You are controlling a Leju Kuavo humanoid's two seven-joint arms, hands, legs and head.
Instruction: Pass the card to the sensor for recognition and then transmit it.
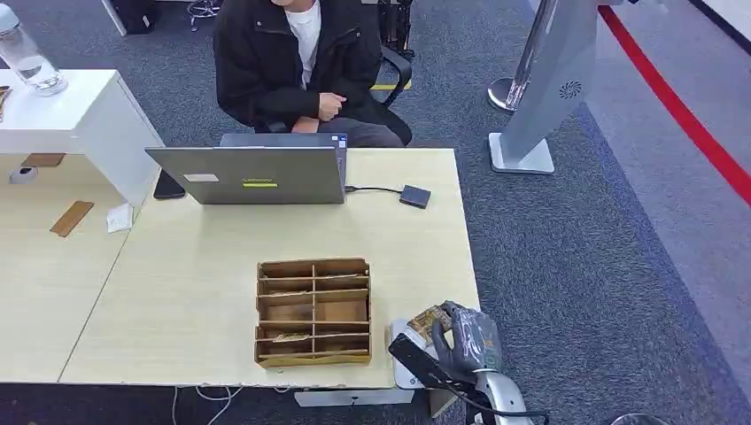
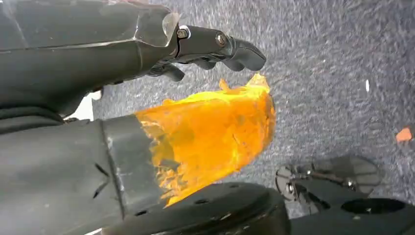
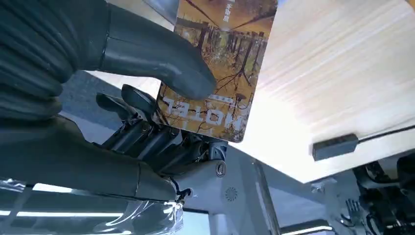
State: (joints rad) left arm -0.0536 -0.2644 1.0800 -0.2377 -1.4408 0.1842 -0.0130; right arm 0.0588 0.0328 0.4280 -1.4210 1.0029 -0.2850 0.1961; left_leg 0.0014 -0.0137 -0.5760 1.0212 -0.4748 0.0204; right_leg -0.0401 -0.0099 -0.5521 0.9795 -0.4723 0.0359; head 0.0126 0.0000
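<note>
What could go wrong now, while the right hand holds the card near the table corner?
1. The right hand holds the card only between thumb and fingers, so it might slip out.
2. The hand is at the table corner, so a dropped card may land on the carpet.
3. The wooden organizer stands close beside; a wide swing could bump it.

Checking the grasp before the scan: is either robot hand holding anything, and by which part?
The right robot hand pinches the card near its printed end, thumb on its face. The left robot hand holds nothing.

Card glossy printed; table matt pale wood; organizer brown wood.
</note>
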